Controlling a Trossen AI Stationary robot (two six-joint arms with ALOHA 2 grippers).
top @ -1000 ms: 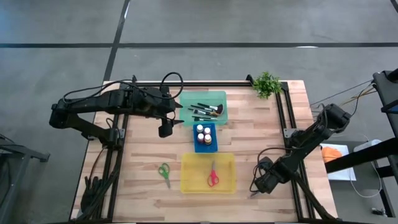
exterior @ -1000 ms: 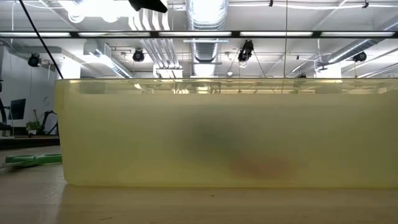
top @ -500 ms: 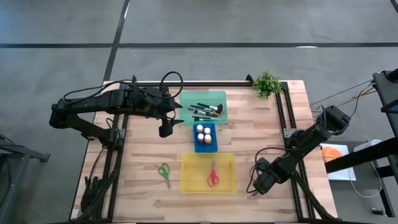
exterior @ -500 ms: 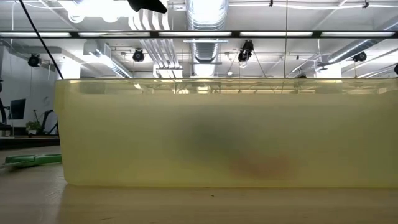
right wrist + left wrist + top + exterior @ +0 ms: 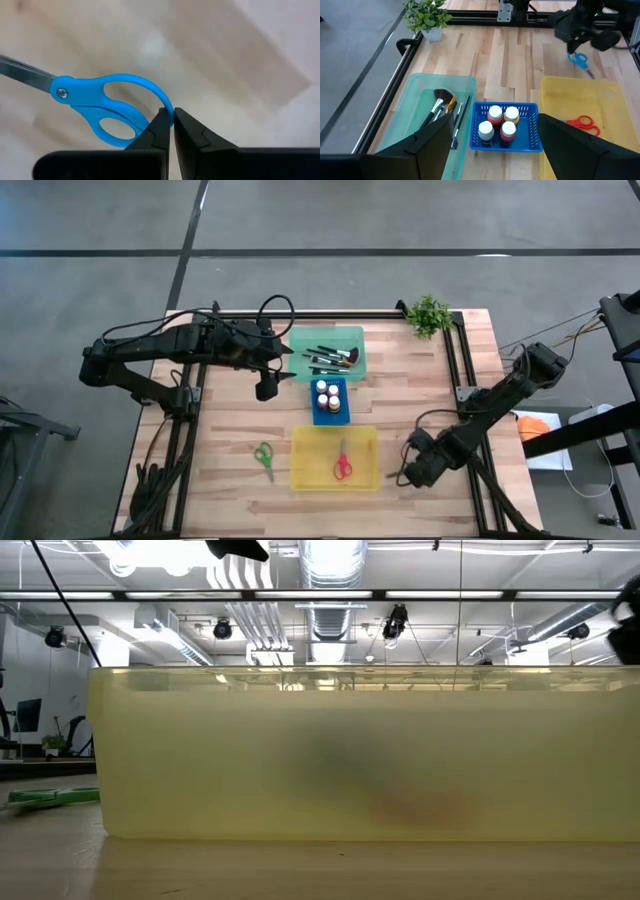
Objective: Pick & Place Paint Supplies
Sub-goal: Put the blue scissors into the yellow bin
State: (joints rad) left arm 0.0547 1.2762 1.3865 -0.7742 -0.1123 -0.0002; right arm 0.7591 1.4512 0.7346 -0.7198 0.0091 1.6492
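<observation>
On the left nothing has moved: my left gripper still hangs with its fingers spread wide, just off the near left corner of the green tray that holds the black-handled brushes. The green-handled scissors lie loose on the wood to the left of the yellow tray — not yet sorted. In the middle, the blue basket carries four white-capped paint bottles, and the red-handled scissors already rest inside the yellow tray. The change is on the right: my right gripper, half spread a second ago, has now pressed together on the handle loop of the blue-handled scissors and has shifted toward the yellow tray's right edge. The scissors appear gripped but still down at table level, blades trailing away, so I judge the grip made and the lift and carry into the yellow tray next. The tray's right wall stands between the scissors and their place — I must clear it, and the thin pinch on one loop may let them swing. The small plant at the far right corner is well apart.
</observation>
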